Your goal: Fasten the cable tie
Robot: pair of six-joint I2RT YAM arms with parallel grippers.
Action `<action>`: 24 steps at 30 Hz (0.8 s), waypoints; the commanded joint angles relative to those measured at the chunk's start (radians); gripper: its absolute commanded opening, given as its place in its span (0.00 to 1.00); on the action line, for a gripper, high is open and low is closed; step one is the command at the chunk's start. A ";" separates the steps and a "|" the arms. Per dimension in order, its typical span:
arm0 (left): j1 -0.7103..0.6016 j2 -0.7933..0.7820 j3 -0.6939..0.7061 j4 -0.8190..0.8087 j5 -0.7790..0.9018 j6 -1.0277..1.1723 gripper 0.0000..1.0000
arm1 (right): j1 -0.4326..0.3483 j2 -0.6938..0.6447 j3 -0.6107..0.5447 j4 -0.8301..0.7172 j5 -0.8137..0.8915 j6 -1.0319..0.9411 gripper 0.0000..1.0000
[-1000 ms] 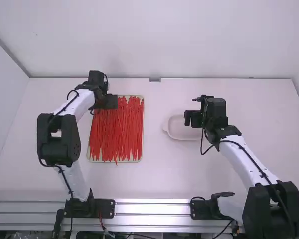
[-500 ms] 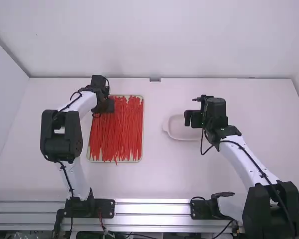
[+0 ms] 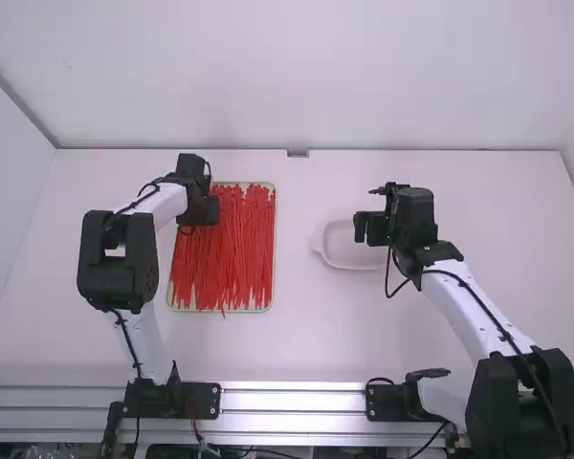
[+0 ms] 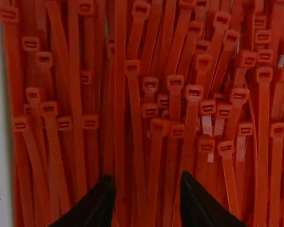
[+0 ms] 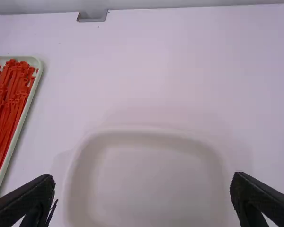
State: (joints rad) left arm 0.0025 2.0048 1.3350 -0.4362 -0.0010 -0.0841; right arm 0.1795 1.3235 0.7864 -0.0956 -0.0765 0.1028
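Left gripper (image 4: 144,182), fingers parted, hangs over cable ties (image 4: 146,94) in the tray (image 3: 273,249); right gripper (image 5: 142,178), spread wide, hovers over the dish (image 5: 146,130) right of the tray.

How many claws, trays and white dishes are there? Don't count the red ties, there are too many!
Claws: 2, the left claw and the right claw
Tray: 1
White dish: 1
Total: 4
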 commanded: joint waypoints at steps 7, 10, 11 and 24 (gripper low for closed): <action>-0.002 0.006 -0.015 0.002 0.010 0.006 0.23 | 0.005 -0.016 0.032 0.001 -0.005 0.005 0.99; -0.002 0.006 -0.016 0.003 0.010 0.006 0.23 | 0.005 -0.016 0.032 0.001 -0.005 0.005 0.99; -0.002 0.006 -0.016 0.003 0.010 0.006 0.23 | 0.005 -0.016 0.032 0.001 -0.005 0.005 0.99; -0.002 0.006 -0.033 0.020 0.011 0.006 0.20 | 0.005 -0.016 0.032 0.000 -0.005 0.005 0.99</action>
State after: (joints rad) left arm 0.0025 2.0048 1.3258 -0.4133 -0.0006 -0.0822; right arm 0.1795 1.3235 0.7864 -0.0963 -0.0761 0.1028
